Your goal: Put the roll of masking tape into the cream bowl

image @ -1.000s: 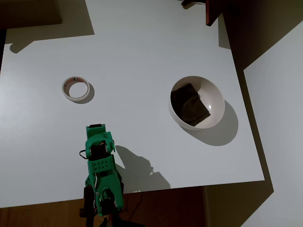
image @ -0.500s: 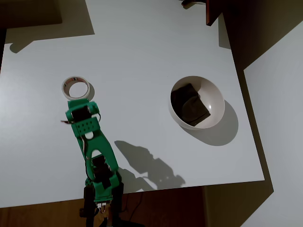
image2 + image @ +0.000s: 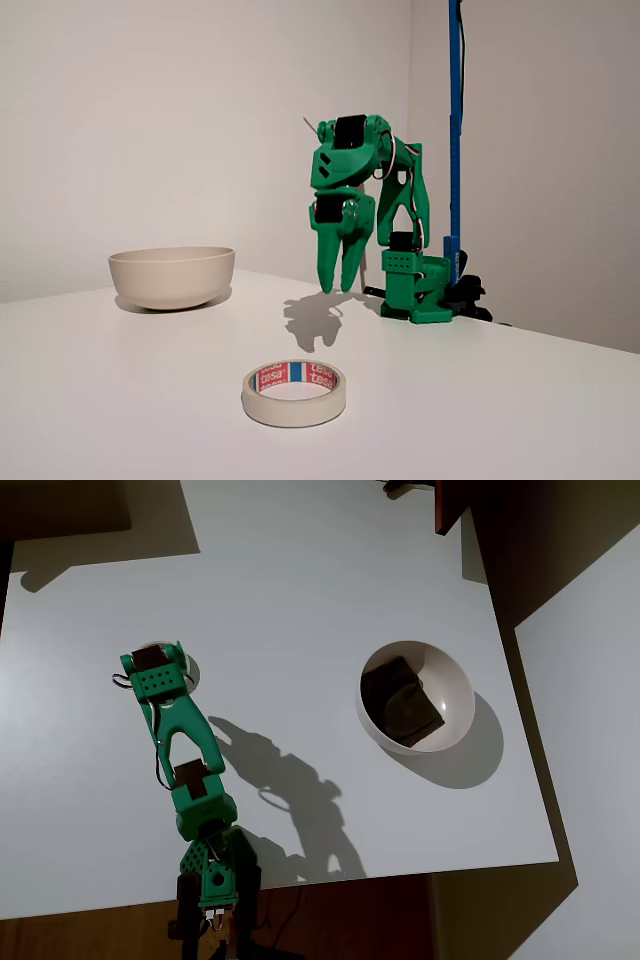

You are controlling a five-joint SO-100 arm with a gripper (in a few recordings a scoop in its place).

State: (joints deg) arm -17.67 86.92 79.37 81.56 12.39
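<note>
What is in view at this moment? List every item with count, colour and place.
roll of masking tape: one, cream with red and blue print inside the ring, flat on the table, near the camera in the fixed view; mostly covered by the arm in the overhead view.
cream bowl: one, cream-white, right part of the table in the overhead view.
dark lump: one, brown-black, inside the bowl.
table: one, white, under everything.
blue pole: one, upright behind the arm's base in the fixed view.
arm: one, green, stretched from the near edge toward the tape.
gripper: one, green, pointing down, above the table, fingers close together.
</note>
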